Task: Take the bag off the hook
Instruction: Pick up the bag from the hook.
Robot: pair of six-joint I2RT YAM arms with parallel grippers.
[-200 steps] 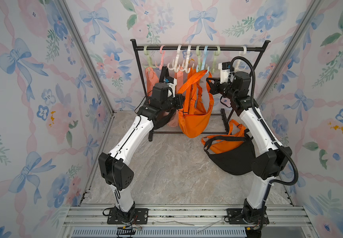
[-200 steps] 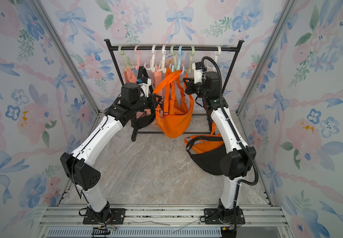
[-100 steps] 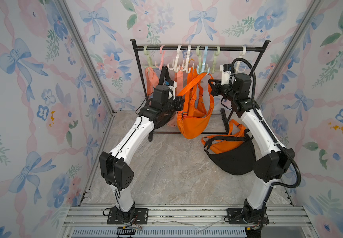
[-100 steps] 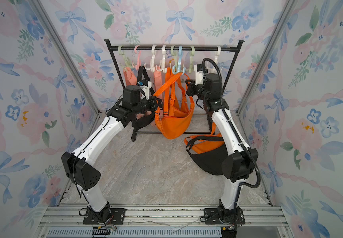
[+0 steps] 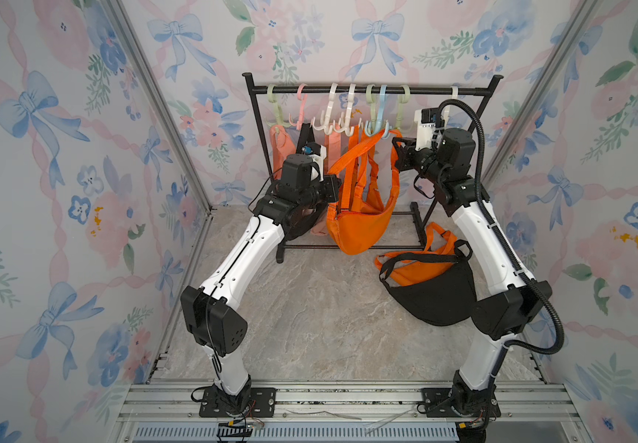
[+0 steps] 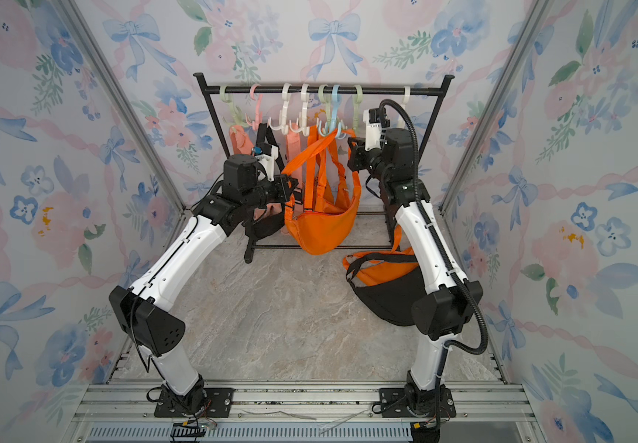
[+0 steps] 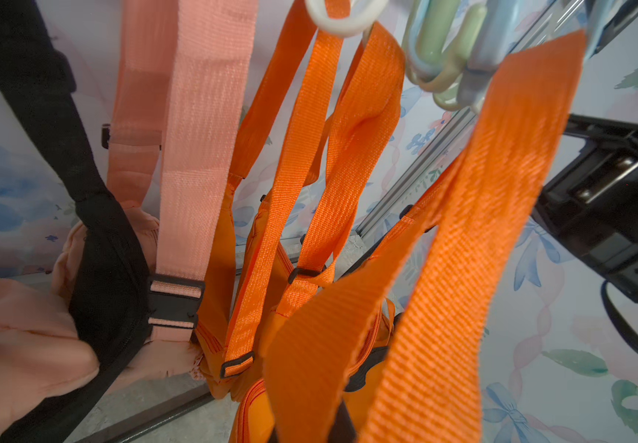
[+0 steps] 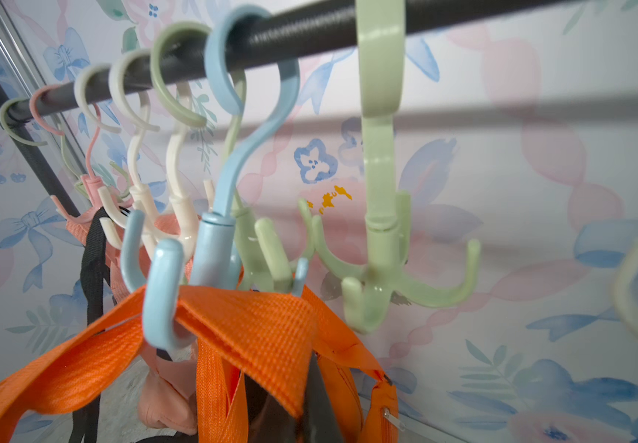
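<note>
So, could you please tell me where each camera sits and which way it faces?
Top views: high above the arm bases, looking down and forward at the rack; both arms show whole.
Left wrist: on the left arm, looking up the orange bag's straps toward the hooks; the right arm shows.
Right wrist: on the right arm, looking up at the blue hook; probably its own fingers show.
Shared: both wrist views show the blue hook's strap.

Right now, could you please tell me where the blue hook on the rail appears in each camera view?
Both top views: the blue hook hangs sixth along the rail from the picture's left.
Left wrist: blue hook, blurred, beside a green hook.
Right wrist: blue hook, close up, between two green hooks.
Shared landmark: the orange strap draped over its prong.
</note>
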